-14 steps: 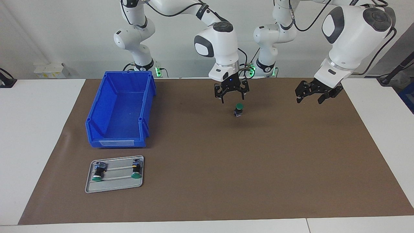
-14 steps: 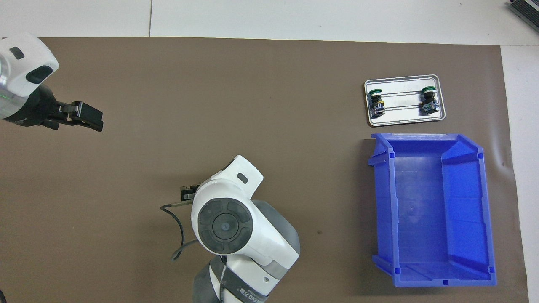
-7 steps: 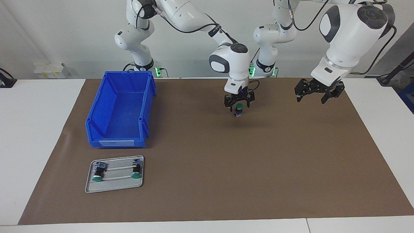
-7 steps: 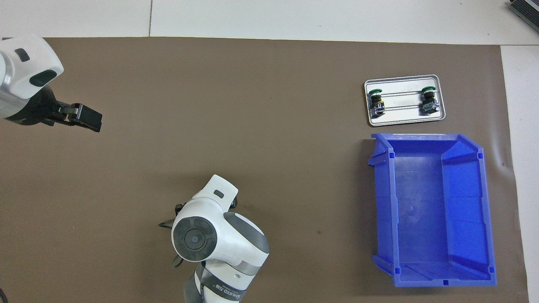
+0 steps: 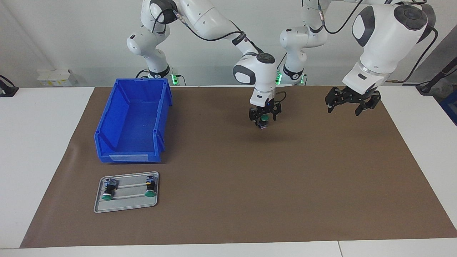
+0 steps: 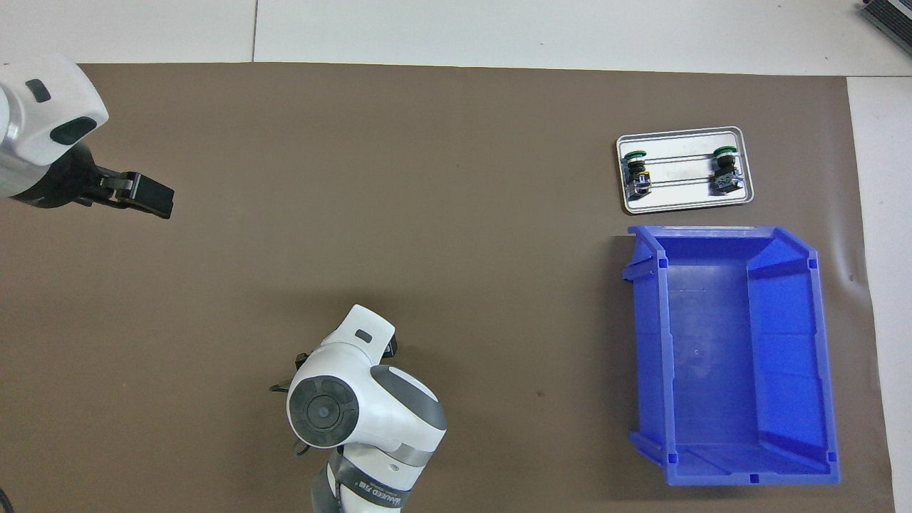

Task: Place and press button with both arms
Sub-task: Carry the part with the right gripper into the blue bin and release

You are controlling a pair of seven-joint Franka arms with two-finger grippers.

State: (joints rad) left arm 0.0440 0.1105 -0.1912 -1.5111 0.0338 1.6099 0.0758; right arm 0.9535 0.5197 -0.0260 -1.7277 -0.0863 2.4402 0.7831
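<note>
The button (image 5: 264, 118), green cap up, stands on the brown mat near the robots' end, midway between the two arms' ends. My right gripper (image 5: 264, 122) has come down around it, at the height of the cap; it is open and does not grip it yet. In the overhead view the right arm's wrist (image 6: 356, 385) hides the button. My left gripper (image 5: 350, 102) is open and empty, held above the mat toward the left arm's end; it also shows in the overhead view (image 6: 146, 197).
A grey tray (image 5: 125, 206) with two near-identical green-capped switches (image 5: 107, 191) (image 5: 150, 188) lies far from the robots at the right arm's end. A blue bin (image 5: 132, 156) stands beside it, nearer to the robots. A brown mat (image 5: 250, 185) covers the table.
My right gripper has moved toward the left arm's end and come down from above the button to around it. My left gripper has barely shifted.
</note>
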